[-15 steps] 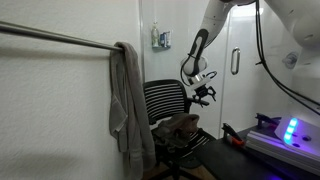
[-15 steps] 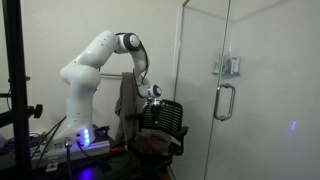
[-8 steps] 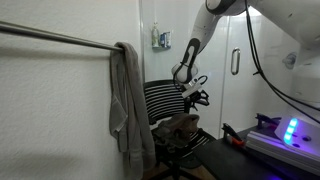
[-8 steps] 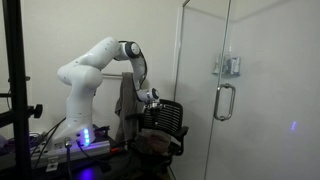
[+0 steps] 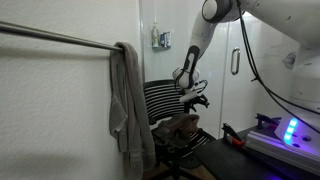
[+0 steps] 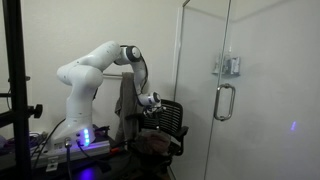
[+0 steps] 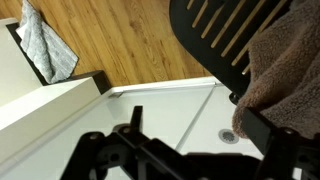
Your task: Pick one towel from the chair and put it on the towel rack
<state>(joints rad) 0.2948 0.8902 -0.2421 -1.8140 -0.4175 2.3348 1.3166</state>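
White-walled room, wood floor [image 7: 130,40]. The pincer [image 5: 197,97] is seen spread, empty. A brown towel [image 5: 178,125] is seen just below it on the chair [image 5: 160,98]; a grey towel [image 5: 125,100] is hung well aside on the rack [image 5: 60,38].

Bathroom: glass shower door [image 6: 205,60] with handle [image 6: 224,100], towel rack [image 5: 60,37], floor drain [image 7: 228,135].
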